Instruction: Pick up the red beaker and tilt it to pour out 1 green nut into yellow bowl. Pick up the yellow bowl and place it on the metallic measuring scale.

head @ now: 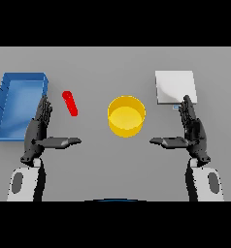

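Beaker [70,103] sits untouched left of the bowl [126,116], scale [175,87] far right, and both my hands, left [38,131] and right [192,131], are open and empty, so nothing's started.

One red beaker [70,103], left of centre, standing upright on the grey table [112,63]. One yellow bowl [126,116], centre of frame. One metallic measuring scale [175,87], pale square, upper right. One blue tray [19,105], far left. Two dark hands: left hand [40,133] lower left, right hand [191,131] lower right, both with fingers straight, thumbs pointing inward.
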Action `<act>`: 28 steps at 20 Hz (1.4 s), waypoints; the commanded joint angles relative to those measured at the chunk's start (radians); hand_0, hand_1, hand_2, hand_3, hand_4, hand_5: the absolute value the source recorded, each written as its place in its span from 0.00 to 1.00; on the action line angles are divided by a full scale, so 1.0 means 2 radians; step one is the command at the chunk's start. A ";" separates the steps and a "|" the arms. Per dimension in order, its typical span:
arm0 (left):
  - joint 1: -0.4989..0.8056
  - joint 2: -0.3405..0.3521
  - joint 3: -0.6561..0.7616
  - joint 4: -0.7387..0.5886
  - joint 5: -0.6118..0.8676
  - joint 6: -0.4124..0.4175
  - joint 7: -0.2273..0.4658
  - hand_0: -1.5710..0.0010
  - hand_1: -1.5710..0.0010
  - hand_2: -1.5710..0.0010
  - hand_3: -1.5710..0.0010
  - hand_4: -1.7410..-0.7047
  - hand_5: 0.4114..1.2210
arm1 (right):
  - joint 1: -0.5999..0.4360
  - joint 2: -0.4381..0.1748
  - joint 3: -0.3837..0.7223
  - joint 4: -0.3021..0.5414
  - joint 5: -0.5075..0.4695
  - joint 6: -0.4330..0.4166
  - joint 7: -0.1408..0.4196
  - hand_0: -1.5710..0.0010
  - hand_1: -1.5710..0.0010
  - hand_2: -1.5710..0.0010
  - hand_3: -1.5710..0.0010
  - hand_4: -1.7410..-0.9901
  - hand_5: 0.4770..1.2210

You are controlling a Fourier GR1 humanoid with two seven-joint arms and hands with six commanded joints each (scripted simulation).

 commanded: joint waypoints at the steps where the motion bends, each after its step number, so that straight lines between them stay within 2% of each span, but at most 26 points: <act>1: 0.000 0.000 0.000 0.000 0.001 0.000 0.000 1.00 1.00 1.00 1.00 0.52 0.30 | 0.000 0.000 0.000 0.000 0.000 0.000 0.000 1.00 1.00 1.00 1.00 0.66 0.27; 5: 0.003 0.004 0.003 -0.002 0.004 -0.003 -0.002 1.00 1.00 1.00 1.00 0.52 0.30 | 0.003 -0.004 -0.002 -0.002 -0.003 0.002 -0.002 1.00 1.00 1.00 1.00 0.66 0.27; 6: 0.007 0.006 0.003 -0.003 0.004 -0.005 -0.004 1.00 1.00 1.00 1.00 0.52 0.30 | 0.011 -0.003 -0.002 -0.003 -0.006 0.006 -0.012 1.00 1.00 1.00 1.00 0.66 0.27; 7: 0.028 0.021 -0.014 -0.026 -0.020 -0.008 -0.011 1.00 1.00 1.00 1.00 0.52 0.30 | 0.024 -0.025 0.018 -0.020 0.046 -0.004 -0.044 1.00 1.00 1.00 1.00 0.66 0.27; 9: 0.039 0.035 -0.033 -0.052 -0.043 -0.012 0.000 1.00 1.00 1.00 1.00 0.51 0.30 | 0.053 -0.043 0.042 -0.048 0.099 -0.015 -0.068 1.00 1.00 1.00 1.00 0.67 0.27; 11: 0.050 0.037 -0.043 -0.073 -0.053 -0.011 0.013 1.00 1.00 1.00 1.00 0.50 0.30 | 0.062 -0.046 0.054 -0.064 0.120 -0.019 -0.061 1.00 1.00 1.00 1.00 0.67 0.27; 15: 0.047 0.036 -0.055 -0.079 -0.065 -0.013 0.028 1.00 1.00 1.00 1.00 0.48 0.32 | 0.064 -0.044 0.058 -0.079 0.116 -0.014 -0.052 1.00 1.00 1.00 1.00 0.65 0.27; 17: 0.028 0.037 -0.052 -0.054 -0.064 -0.017 0.039 1.00 1.00 1.00 1.00 0.45 0.35 | 0.060 -0.045 0.053 -0.077 0.099 -0.002 -0.051 1.00 1.00 1.00 1.00 0.63 0.27; 19: 0.000 0.028 -0.049 -0.021 -0.061 -0.017 0.038 1.00 1.00 1.00 1.00 0.40 0.37 | 0.056 -0.040 0.055 -0.073 0.095 0.000 -0.048 1.00 1.00 1.00 1.00 0.61 0.27; 21: -0.025 0.031 -0.038 0.011 -0.059 -0.018 0.030 1.00 1.00 1.00 1.00 0.36 0.40 | 0.062 -0.041 0.053 -0.072 0.093 0.001 -0.058 1.00 1.00 1.00 1.00 0.59 0.27; 24: -0.060 0.031 -0.032 0.054 -0.065 -0.016 0.026 1.00 1.00 1.00 1.00 0.35 0.41 | 0.069 -0.041 0.051 -0.077 0.092 -0.001 -0.066 1.00 1.00 1.00 1.00 0.57 0.27; 28: -0.103 0.029 -0.014 0.130 -0.067 -0.010 0.014 1.00 1.00 1.00 1.00 0.38 0.38 | 0.059 -0.041 0.044 -0.077 0.083 -0.002 -0.045 1.00 1.00 1.00 1.00 0.54 0.28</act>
